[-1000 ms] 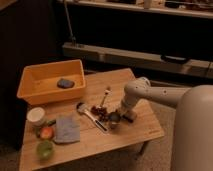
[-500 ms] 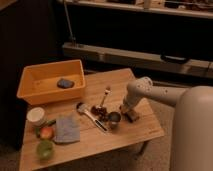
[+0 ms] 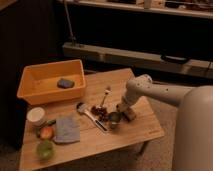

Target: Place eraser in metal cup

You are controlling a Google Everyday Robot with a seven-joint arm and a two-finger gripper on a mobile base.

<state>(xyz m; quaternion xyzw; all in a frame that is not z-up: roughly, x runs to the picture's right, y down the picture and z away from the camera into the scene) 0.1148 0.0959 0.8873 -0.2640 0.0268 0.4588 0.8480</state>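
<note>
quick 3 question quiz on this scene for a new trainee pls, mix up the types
1. True or false: the metal cup stands inside the yellow bin.
2. Where is the gripper? A) inside the yellow bin. B) low over the table, just beside the metal cup, on its right in the picture. C) pulled back, away from the table.
3. Short answer: which is nearer the green cup, the white bowl or the metal cup?

Key
1. False: it stands on the table, outside the bin.
2. B
3. The white bowl.
</note>
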